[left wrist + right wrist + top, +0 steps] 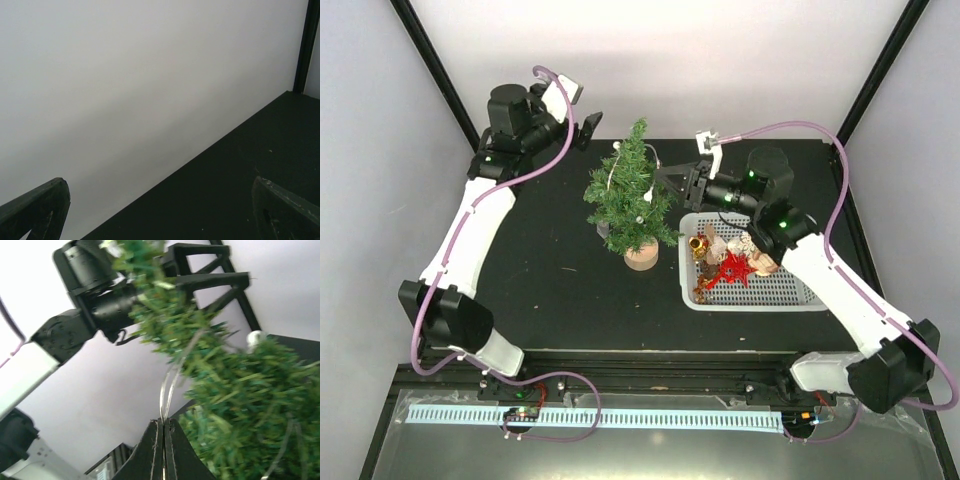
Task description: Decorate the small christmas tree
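Observation:
The small christmas tree [632,195] stands upright on its round wooden base [641,258] mid-table. A thin silvery wire [610,172] with small white beads is draped over its branches. My right gripper [665,179] sits just right of the tree's upper half. In the right wrist view that gripper [162,423] is shut on the wire [168,385], which runs up into the green needles [235,405]. My left gripper [588,130] hovers behind and left of the treetop. Its fingers [40,207] stand wide apart with nothing between them, facing the back wall.
A white mesh basket [790,296] right of the tree holds a gold bell [697,243], a red star-shaped ornament [733,268] and other decorations. The right forearm passes over the basket's back corner. The black table [240,175] ends at a white back wall.

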You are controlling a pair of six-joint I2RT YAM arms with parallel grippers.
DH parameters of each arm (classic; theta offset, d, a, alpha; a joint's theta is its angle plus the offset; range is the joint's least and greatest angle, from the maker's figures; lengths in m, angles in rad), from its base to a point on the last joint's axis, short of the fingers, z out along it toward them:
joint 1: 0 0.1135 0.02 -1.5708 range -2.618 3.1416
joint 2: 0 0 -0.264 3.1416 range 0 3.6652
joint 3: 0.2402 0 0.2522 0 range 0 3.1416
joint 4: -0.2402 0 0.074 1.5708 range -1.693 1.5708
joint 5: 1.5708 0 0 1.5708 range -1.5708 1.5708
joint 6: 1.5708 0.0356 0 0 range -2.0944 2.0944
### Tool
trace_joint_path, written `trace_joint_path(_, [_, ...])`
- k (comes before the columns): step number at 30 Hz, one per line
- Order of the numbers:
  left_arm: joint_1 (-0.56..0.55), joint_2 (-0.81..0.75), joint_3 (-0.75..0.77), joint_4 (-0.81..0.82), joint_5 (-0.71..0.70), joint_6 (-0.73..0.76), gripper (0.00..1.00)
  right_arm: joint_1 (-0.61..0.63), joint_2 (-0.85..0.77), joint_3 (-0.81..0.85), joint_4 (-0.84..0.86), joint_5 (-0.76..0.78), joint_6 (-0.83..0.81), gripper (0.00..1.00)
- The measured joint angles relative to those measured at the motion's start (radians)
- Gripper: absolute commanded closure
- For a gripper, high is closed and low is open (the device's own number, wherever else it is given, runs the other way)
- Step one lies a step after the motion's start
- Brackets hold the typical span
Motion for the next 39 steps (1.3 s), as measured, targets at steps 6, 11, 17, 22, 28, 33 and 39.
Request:
trace_joint_path(6, [0.000,-0.030,-0.050,0.000,-0.006,0.010,0.01,0.032,-0.087,-0.030,-0.006,0.002,0.021,0.99])
trace_joint_path(11, [0.000,-0.048,-0.084,0.000,-0.011,0.011,0.01,0.043,-0.132,-0.062,-0.004,0.010,0.047,0.99])
trace_joint_path(17, [0.000,-0.076,-0.117,0.000,-0.013,0.011,0.01,0.098,-0.100,-0.064,0.006,0.026,0.071,0.99])
trace_joint_path(22, [0.000,-0.108,-0.142,0.002,-0.018,0.012,0.01,0.158,-0.019,-0.026,0.017,0.046,0.087,0.99])
trace_joint_path(28, [0.001,-0.147,-0.191,0.006,-0.026,0.019,0.01,0.219,0.076,0.026,0.026,0.076,0.106,0.99])
trace_joint_path(33, [0.007,-0.159,-0.212,0.009,-0.034,0.023,0.01,0.246,0.125,0.064,0.033,0.095,0.125,0.92])
trace_joint_path(39, [0.013,-0.178,-0.235,0.012,-0.038,0.037,0.01,0.257,0.136,0.074,0.031,0.114,0.129,0.85])
